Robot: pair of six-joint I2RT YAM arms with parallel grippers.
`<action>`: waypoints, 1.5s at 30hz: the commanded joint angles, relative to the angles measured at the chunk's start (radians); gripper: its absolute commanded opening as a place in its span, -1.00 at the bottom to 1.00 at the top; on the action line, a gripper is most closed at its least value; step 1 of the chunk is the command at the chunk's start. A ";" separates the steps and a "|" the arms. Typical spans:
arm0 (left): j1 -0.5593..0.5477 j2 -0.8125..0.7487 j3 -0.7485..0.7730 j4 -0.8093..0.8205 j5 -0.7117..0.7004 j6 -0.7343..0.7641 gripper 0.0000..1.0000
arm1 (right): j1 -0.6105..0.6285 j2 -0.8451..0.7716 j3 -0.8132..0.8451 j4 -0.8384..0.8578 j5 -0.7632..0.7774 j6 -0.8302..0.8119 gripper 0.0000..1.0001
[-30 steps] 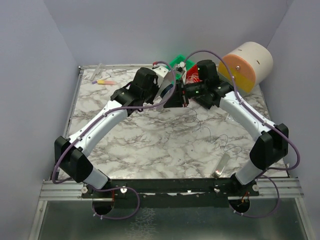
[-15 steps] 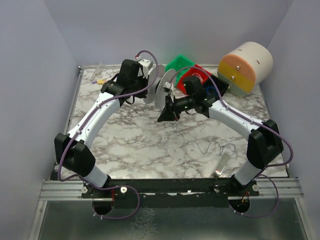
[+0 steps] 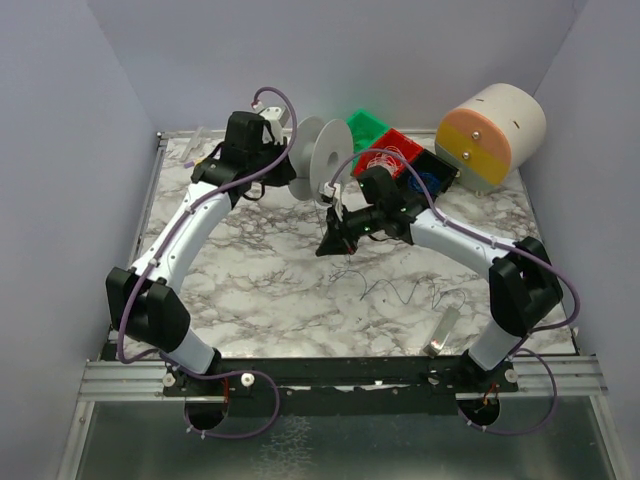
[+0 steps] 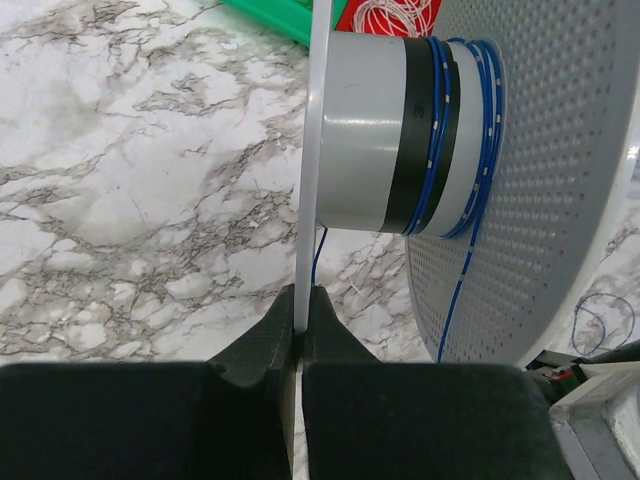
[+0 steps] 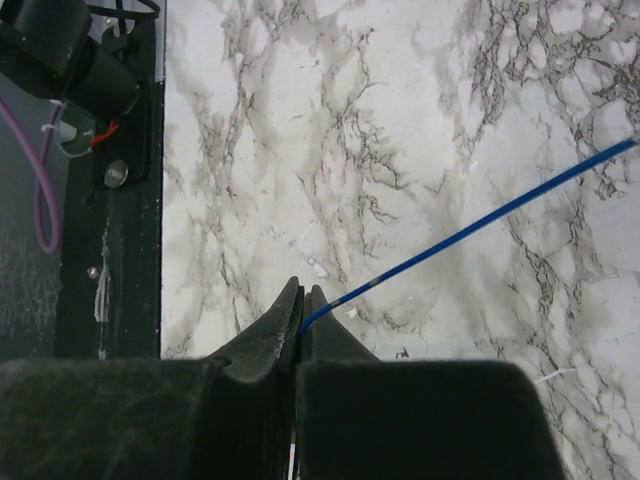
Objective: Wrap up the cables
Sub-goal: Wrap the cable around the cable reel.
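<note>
My left gripper (image 4: 300, 298) is shut on the thin rim of a white spool's (image 3: 314, 160) near flange and holds the spool off the table at the back centre. The grey hub (image 4: 365, 130) carries a black band and a few turns of thin blue cable (image 4: 442, 130). My right gripper (image 5: 302, 300) is shut on that cable (image 5: 470, 225), which runs taut up and to the right. In the top view this gripper (image 3: 325, 245) sits just below the spool. Loose dark cable (image 3: 390, 291) lies in loops on the marble beneath the right arm.
A green bin (image 3: 365, 124), a red bin (image 3: 398, 150) with white wire rings and a black bin (image 3: 432, 172) with a small blue coil stand at the back. A large white, orange and yellow cylinder (image 3: 490, 130) is at the back right. A clear tube (image 3: 446, 329) lies near the front edge.
The left arm has turned the spool so its flanges face sideways. The right gripper has moved left and nearer, drawing the cable out from the spool.
</note>
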 commanded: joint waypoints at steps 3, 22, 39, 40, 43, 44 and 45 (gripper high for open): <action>0.099 -0.040 0.019 0.167 0.174 -0.099 -1.00 | 0.000 -0.021 -0.070 0.000 0.107 -0.022 -0.99; 0.140 -0.156 -0.096 0.217 0.558 -0.061 -1.00 | -0.278 -0.150 -0.175 0.304 0.576 0.244 -0.99; 0.001 -0.154 -0.085 0.030 0.162 0.280 -1.00 | -0.393 -0.070 0.188 -0.187 0.229 -0.003 -0.99; -0.015 -0.156 -0.089 0.030 0.128 0.291 -1.00 | -0.393 -0.061 0.229 -0.246 0.206 -0.029 -0.99; -0.060 -0.158 -0.093 0.039 0.008 0.313 -1.00 | -0.393 -0.021 0.339 -0.437 0.136 -0.106 -0.99; -0.069 -0.159 -0.094 0.046 -0.031 0.318 -1.00 | -0.393 -0.003 0.367 -0.491 0.114 -0.120 -0.99; -0.078 -0.161 -0.099 0.054 -0.064 0.322 -1.00 | -0.394 0.007 0.388 -0.537 0.080 -0.133 -0.99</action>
